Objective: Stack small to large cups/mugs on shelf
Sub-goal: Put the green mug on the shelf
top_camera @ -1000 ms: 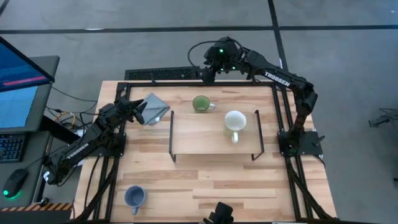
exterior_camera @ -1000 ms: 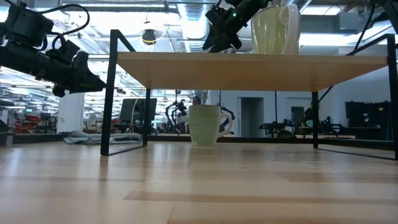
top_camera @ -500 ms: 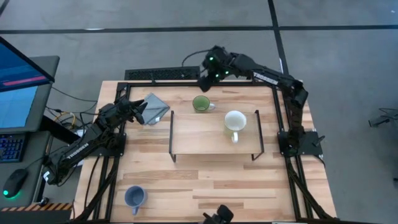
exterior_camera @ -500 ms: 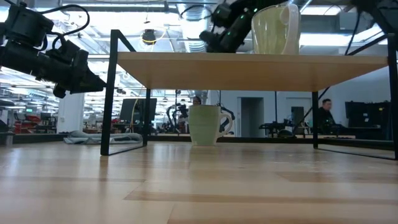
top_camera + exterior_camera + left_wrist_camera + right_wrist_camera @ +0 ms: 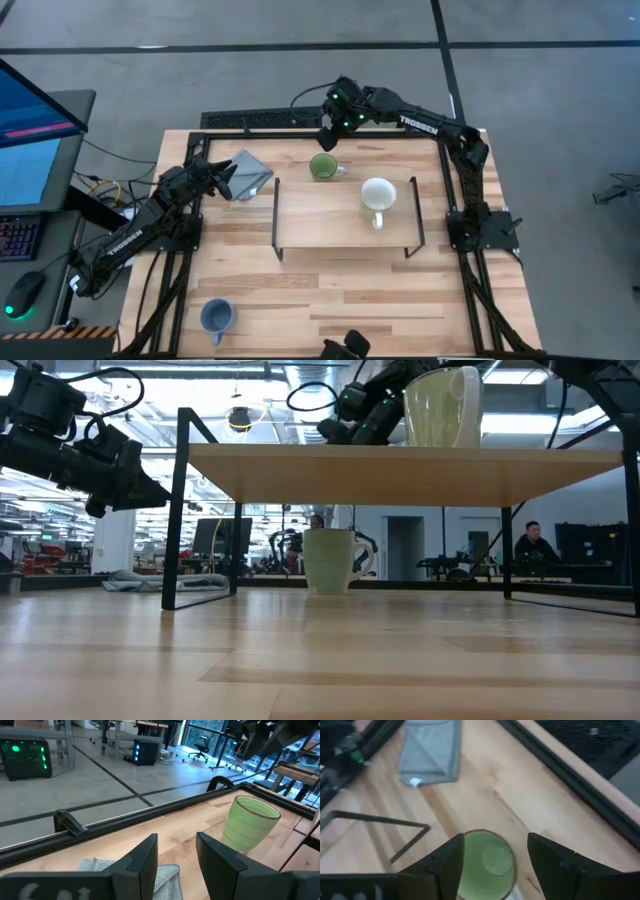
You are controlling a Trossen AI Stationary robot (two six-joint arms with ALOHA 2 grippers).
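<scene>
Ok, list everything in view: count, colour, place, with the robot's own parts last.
green mug: one, green, on the table behind the shelf, below the right gripper.
cream mug: one, cream-white, on the shelf, right part.
blue mug: one, blue, table's front left.
shelf: one, light wood on black wire legs, table middle.
grey cloth: one, folded, table's back left, by the left gripper.
table: one, light wood.
monitor: one, left of the table.
left gripper: open, over the cloth.
right gripper: open, above the green mug.
</scene>
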